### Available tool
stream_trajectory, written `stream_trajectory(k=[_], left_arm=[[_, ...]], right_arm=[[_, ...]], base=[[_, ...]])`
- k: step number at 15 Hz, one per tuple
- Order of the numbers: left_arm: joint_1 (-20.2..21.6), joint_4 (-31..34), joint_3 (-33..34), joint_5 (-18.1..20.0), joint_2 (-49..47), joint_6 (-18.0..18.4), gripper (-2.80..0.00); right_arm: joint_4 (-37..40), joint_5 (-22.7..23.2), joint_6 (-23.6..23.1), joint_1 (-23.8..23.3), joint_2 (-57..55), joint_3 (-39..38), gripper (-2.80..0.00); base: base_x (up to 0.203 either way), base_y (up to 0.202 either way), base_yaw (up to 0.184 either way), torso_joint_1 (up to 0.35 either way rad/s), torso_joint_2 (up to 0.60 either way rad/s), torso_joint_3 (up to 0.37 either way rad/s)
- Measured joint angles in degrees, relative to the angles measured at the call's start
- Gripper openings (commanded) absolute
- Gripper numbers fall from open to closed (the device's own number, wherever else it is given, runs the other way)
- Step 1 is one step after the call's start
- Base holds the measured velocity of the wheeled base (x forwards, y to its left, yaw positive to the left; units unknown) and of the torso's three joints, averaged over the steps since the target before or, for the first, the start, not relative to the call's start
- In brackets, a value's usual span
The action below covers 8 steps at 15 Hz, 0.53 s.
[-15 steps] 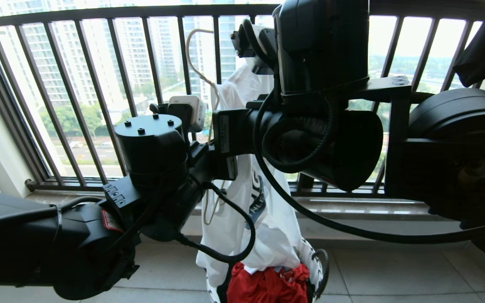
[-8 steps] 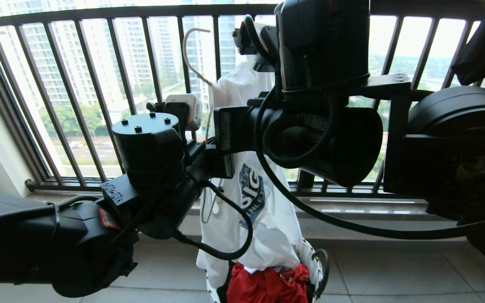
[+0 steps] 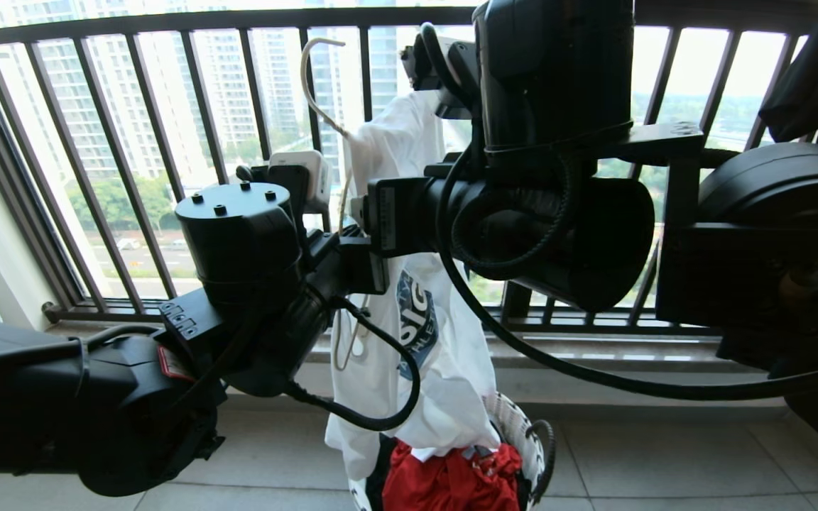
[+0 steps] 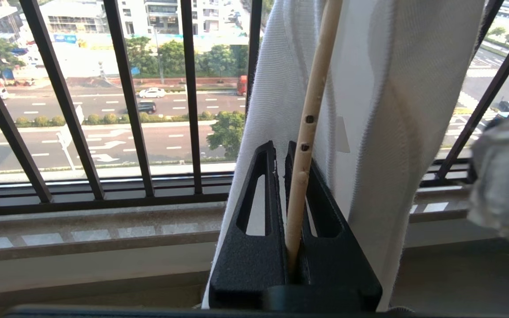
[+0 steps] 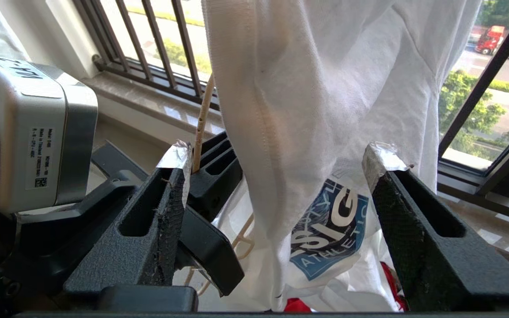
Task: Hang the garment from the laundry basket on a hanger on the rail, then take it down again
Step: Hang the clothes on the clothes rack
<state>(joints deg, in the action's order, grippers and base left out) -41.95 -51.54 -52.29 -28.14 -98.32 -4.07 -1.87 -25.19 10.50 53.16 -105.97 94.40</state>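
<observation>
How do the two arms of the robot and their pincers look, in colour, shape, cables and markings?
Both arms are matt black, built from thick round joint housings, with black cables looping alongside. The left arm has a cylinder cap with small bolts, a red label lower down and a white-grey camera box bearing a sticker. The right pincer has black wedge-shaped fingers with long slots and silver tape on the tips. The left pincer has the same slotted black wedges.

Garment (image 5: 307,88): white knit cloth, matt, with stitched hems and a printed blue logo. Hanger (image 4: 309,119): cream, smooth, matt rod. Right gripper (image 5: 276,161) fingers (image 5: 413,221): black rough-grained plastic, tips wrapped in crinkled silvery tape. Window railing (image 3: 189,106): dark painted metal. Laundry basket (image 3: 515,419): white woven weave.
</observation>
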Motion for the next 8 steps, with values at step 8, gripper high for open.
stream_trajectory(k=[8], left_arm=[[1.07,0.02,-0.22,0.11,0.77,0.17,-2.80]], right_arm=[[0.27,-1.07,-0.58,-0.30,4.22,-4.39,0.00]], base=[[0.000,0.000,0.000,0.000,0.00,0.000]])
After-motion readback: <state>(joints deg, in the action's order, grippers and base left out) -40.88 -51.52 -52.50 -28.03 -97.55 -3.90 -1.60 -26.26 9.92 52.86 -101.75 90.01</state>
